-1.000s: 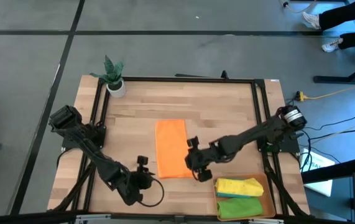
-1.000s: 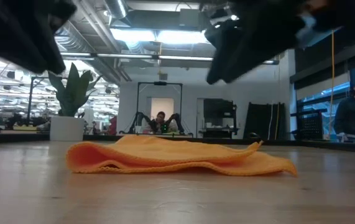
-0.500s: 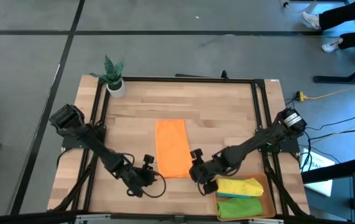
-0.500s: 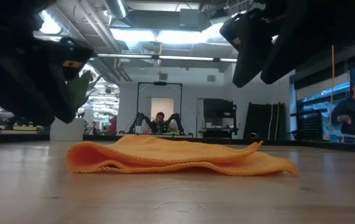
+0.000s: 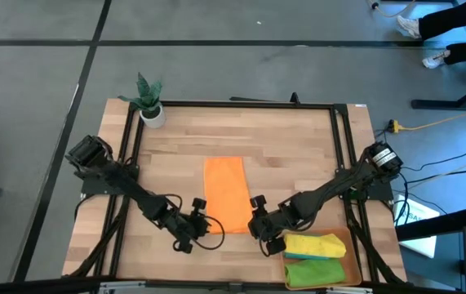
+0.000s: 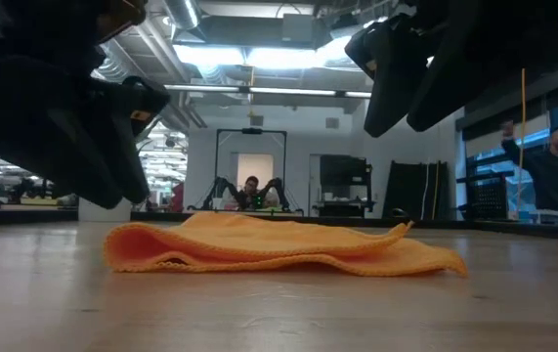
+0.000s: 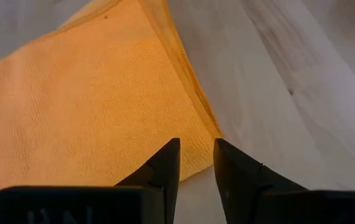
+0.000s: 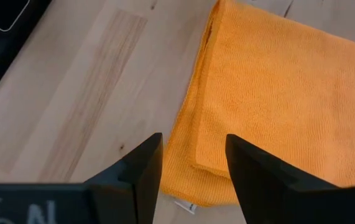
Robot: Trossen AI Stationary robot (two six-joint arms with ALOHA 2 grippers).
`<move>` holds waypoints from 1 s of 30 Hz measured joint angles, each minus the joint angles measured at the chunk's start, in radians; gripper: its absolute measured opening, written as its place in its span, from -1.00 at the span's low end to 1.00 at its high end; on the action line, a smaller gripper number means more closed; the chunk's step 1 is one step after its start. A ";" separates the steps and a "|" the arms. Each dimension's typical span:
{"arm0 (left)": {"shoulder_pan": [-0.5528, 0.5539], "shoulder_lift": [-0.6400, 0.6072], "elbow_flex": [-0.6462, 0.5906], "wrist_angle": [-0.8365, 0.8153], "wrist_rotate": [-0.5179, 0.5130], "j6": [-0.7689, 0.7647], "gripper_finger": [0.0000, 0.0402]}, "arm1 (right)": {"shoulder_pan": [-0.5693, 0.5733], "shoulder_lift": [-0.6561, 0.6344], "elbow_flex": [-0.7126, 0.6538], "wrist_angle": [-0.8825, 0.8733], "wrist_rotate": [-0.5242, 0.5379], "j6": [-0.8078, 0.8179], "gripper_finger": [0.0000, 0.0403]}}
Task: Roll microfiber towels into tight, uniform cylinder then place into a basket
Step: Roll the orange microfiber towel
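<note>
An orange towel [image 5: 225, 194] is lying folded into a long flat strip at the middle of the wooden desk [image 5: 290, 155], its long sides running from the desk's front edge toward the back.

The left pincer [image 5: 199, 222] is hovering just beside the towel's front left corner, its fingers [image 7: 165, 165] standing a narrow gap apart above that corner and holding nothing.

The right pincer [image 5: 255, 223] is hovering just beside the towel's front right corner, its fingers [image 8: 141, 163] spread wider, also holding nothing. In the low view both pincers are hanging clear above the towel without touching it.

Right of the towel, at the desk's front right corner, a basket [image 5: 346, 245] is holding a yellow roll [image 5: 312, 244] and a green roll [image 5: 314, 269], side by side and touching.

A small potted plant [image 5: 149, 100] is standing at the back left corner of the desk, well apart from the towel.

A person [image 6: 557, 172] is standing in the room beyond the desk.
</note>
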 joint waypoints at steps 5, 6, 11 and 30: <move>0.017 0.000 0.000 0.004 0.044 0.000 -0.52 | 0.000 0.000 0.000 0.000 0.000 0.000 -0.12; 0.020 0.000 0.000 0.004 0.047 -0.001 -0.52 | -0.001 0.000 0.000 0.001 0.000 0.000 -0.12; 0.028 0.000 0.000 0.005 0.050 0.000 -0.56 | -0.002 0.000 0.000 0.007 0.001 0.001 -0.12; 0.012 0.000 0.000 0.020 0.045 0.053 -0.49 | -0.002 0.000 0.000 0.007 0.001 0.026 -0.12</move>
